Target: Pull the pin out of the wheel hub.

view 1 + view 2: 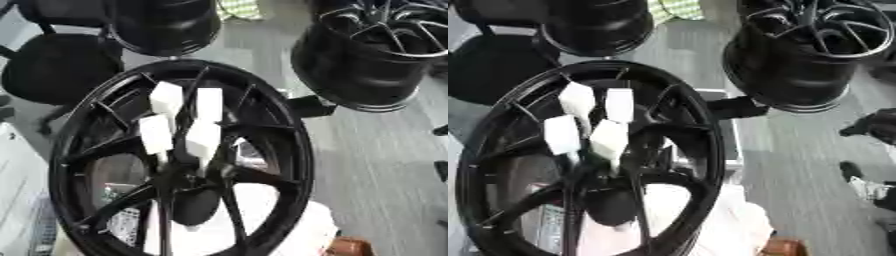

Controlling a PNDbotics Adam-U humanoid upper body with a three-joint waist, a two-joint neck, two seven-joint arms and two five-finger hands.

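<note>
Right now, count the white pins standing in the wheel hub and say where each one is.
4. Upper-left pin, upper-right pin, lower-left pin and lower-right pin, clustered above the centre of the black wheel hub. Spokes could hide others. Neither hand shows.

White blocks [184, 122], perhaps pins, crowd the wheel hub [188, 182].
</note>
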